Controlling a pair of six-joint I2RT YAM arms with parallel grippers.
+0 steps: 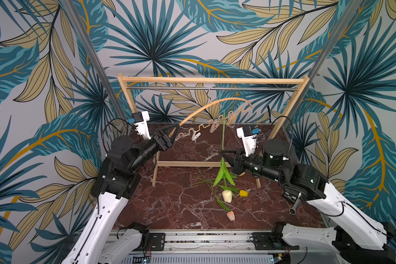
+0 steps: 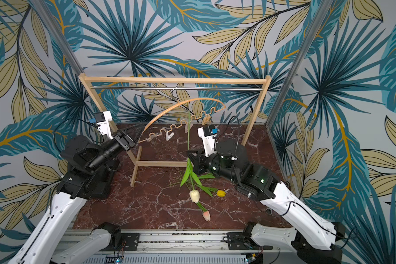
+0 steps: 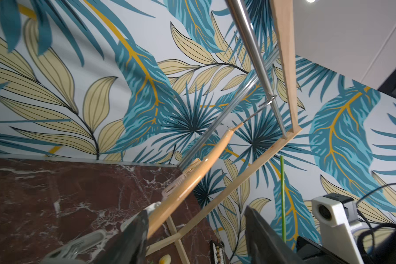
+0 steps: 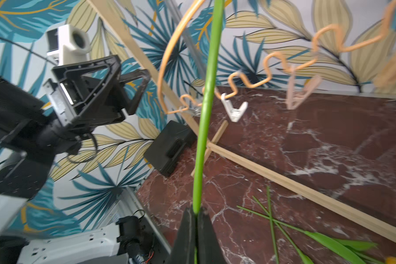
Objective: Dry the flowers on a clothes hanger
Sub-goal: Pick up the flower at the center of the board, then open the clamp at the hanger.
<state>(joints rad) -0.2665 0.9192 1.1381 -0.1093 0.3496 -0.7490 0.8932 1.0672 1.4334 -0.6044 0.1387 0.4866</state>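
Observation:
The clothes hanger (image 1: 192, 114) (image 2: 181, 103) hangs tilted from the rack's rod, its left end low. My left gripper (image 1: 177, 128) (image 3: 196, 211) is open around that low end, and the wooden arch (image 3: 192, 180) lies against one finger. My right gripper (image 1: 223, 152) (image 4: 196, 210) is shut on the green stem (image 4: 206, 102) of the cream-white flower (image 1: 227, 196), which hangs head down. The stem's cut end reaches the wavy bar between two clothespins (image 1: 214, 129). A yellow flower (image 1: 243, 193) and a pink flower (image 1: 230, 215) lie on the marble table.
The wooden rack (image 1: 210, 80) with its metal rod (image 1: 210, 88) stands at the back of the table (image 1: 169, 205). A white clothespin (image 4: 234, 112) hangs near the hanger's low end. Loose stems and leaves (image 4: 318, 237) lie under my right arm.

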